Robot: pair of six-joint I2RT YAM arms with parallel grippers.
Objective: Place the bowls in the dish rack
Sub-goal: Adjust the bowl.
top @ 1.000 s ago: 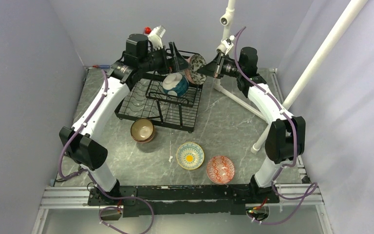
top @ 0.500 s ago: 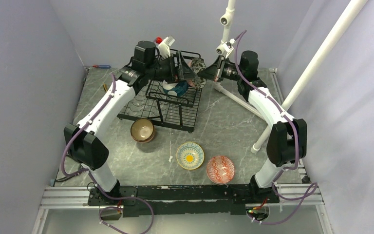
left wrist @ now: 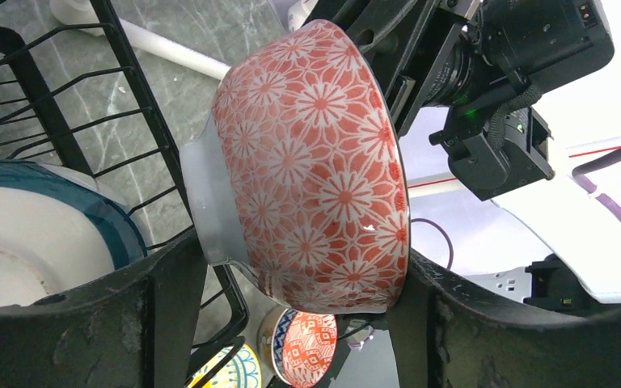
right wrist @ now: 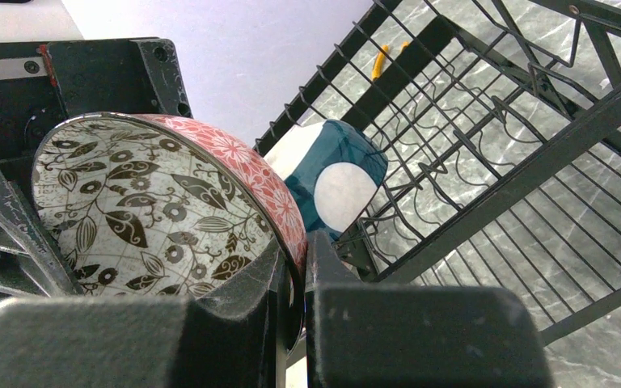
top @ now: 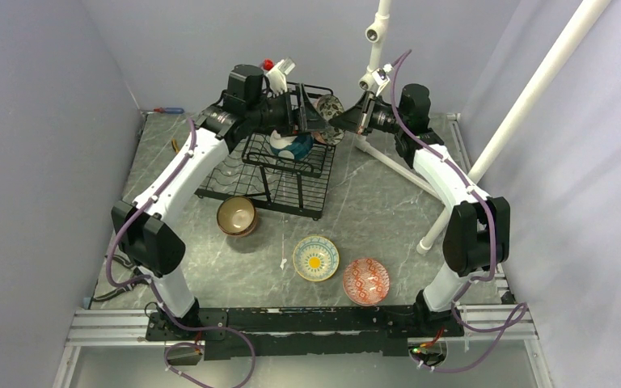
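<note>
Red floral bowl (left wrist: 315, 162): held in the air on its side over the far right corner of the dish rack (top: 234, 174); its leaf-patterned inside faces the right arm.
Right gripper (right wrist: 295, 259): jaws clamped on the bowl's rim, one finger inside and one outside.
Left gripper (left wrist: 297, 259): jaws apart, one finger by the bowl's foot and one by its rim; whether they touch it cannot be told.
Teal-and-white bowl (right wrist: 335, 174): lies tilted in the rack's raised basket tier, just below the held bowl.
Brown bowl (top: 236, 216): upright on the table (top: 372, 210), just beside the rack's near edge.
Yellow bowl (top: 316, 258): upright on the table, nearer the arm bases.
Red-patterned bowl (top: 366, 280): upright, just right of the yellow one.
</note>
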